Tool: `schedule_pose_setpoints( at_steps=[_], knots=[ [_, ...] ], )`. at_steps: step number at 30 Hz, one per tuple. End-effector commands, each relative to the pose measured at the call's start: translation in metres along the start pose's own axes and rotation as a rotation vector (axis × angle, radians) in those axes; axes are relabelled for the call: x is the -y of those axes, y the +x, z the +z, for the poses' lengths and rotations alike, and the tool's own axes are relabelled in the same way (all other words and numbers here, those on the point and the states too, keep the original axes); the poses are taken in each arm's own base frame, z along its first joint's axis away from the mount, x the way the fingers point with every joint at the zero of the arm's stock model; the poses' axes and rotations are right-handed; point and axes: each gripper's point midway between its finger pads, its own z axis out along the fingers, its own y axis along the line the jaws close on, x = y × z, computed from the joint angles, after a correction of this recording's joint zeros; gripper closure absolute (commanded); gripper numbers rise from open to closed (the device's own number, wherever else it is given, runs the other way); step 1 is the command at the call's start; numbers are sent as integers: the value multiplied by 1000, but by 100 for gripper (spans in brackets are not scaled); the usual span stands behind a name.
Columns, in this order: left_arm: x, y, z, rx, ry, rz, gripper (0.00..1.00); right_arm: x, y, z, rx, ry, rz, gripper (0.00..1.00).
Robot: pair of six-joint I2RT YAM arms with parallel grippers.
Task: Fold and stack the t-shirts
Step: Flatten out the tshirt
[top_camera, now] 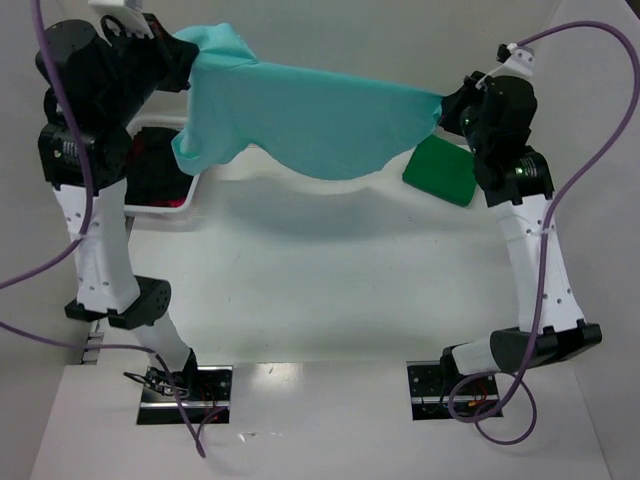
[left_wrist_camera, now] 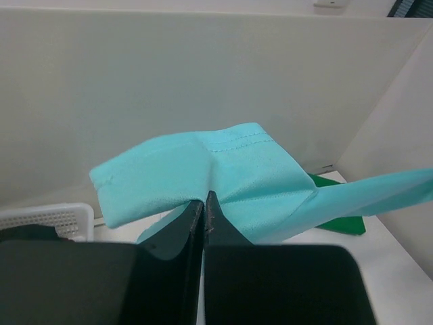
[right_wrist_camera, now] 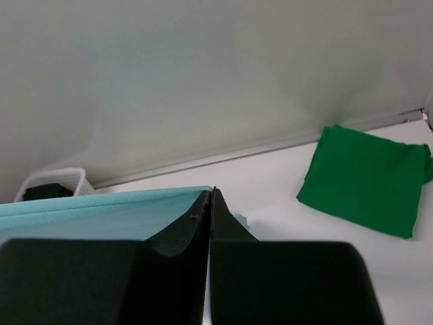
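Left fingers (left_wrist_camera: 203,203) and right fingers (right_wrist_camera: 211,200) each clamp tight on the teal t-shirt (top_camera: 320,125), stretched between them.

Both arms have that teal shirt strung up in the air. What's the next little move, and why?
Probably lower both arms together to lay the teal shirt flat on the table. The left gripper and right gripper each pinch an edge, it sags unfolded between them, and the green shirt already lies folded.

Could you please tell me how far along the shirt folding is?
Done: the green t-shirt lies folded. In hand: the left gripper and right gripper hold the teal t-shirt stretched in the air. Left: folding it, stacking it, and the dark cloth in the basket.
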Motion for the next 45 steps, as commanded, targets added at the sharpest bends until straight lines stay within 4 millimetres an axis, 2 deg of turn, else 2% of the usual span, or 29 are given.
schedule_pose_setpoints(
  at_steps=[1, 2, 3, 5, 6, 8, 9, 13, 15, 17, 18, 20, 21, 22, 23, 24, 25, 26, 28, 29, 31, 34, 35, 38, 40, 41, 42, 43, 45],
  knots=[
    [-18, 5, -27, -32, -94, 50, 100, 2, -62, -43, 173, -8, -5, 100],
    [-14, 5, -35, -30, -83, 50, 100, 1, -66, -50, 186, -13, -3, 100],
    [-7, -13, -62, 23, -76, 58, 100, -3, -70, -57, 194, -37, -1, 100],
    [-2, -12, -81, 29, -66, 71, 100, -12, -78, -79, 213, -94, 9, 100],
    [0, -13, -101, 45, -73, 64, 100, -13, -76, -86, 199, -107, 5, 100],
    [0, -15, -122, 74, -98, 50, 100, -12, -84, -107, 221, -113, -5, 100],
    [3, -25, -144, 119, -109, 42, 100, -11, -85, -114, 222, -114, -5, 100],
    [2, -33, -161, 157, -141, 10, 100, 0, -101, -146, 260, -56, 6, 100],
    [-6, -10, -138, 85, -153, 3, 100, 2, -92, -136, 223, -41, -10, 100],
    [-13, 12, -118, 28, -162, -16, 100, 11, -66, -114, 157, -7, -31, 100],
    [-18, 43, -99, -40, -156, -32, 100, 21, -38, -94, 83, 31, -36, 100],
    [-24, 83, -81, -106, -161, -77, 100, 28, -10, -74, 29, 51, -47, 100],
    [-26, 94, -70, -97, -149, -88, 100, 34, 11, -57, -25, 71, -57, 100],
    [-32, 141, -62, -189, -157, -111, 100, 44, 43, -46, -91, 95, -61, 100],
    [-34, 155, -55, -197, -150, -122, 100, 46, 51, -37, -82, 92, -59, 100],
    [-37, 173, -51, -226, -156, -125, 100, 56, 83, -25, -143, 115, -71, 100],
    [-41, 193, -47, -265, -164, -130, 100, 59, 92, -21, -154, 118, -73, 100],
    [-48, 226, -41, -333, -178, -138, 100, 63, 100, -12, -151, 129, -75, 100],
    [-55, 251, -35, -384, -201, -142, 100, 75, 136, 3, -219, 154, -88, 100],
    [-62, 268, -28, -410, -217, -132, 100, 79, 145, 8, -233, 169, -93, 100],
    [-70, 281, -22, -427, -250, -127, 100, 84, 170, 24, -277, 174, -87, 100],
    [-80, 312, -7, -486, -268, -121, 100, 83, 188, 44, -303, 162, -75, 100],
    [-85, 332, 0, -529, -272, -114, 100, 89, 210, 53, -355, 181, -84, 100],
    [-93, 362, 22, -594, -271, -112, 100, 92, 228, 76, -387, 196, -80, 100],
    [-97, 376, 35, -616, -272, -105, 100, 93, 231, 87, -387, 208, -72, 100],
    [-102, 397, 42, -660, -279, -109, 100, 97, 245, 94, -416, 220, -78, 100],
    [-102, 391, 55, -642, -267, -111, 100, 94, 239, 103, -402, 214, -75, 100],
    [-107, 411, 63, -681, -269, -103, 100, 93, 242, 109, -407, 218, -67, 100],
    [-111, 417, 76, -685, -266, -94, 100, 95, 253, 125, -431, 230, -63, 100]
  ],
)
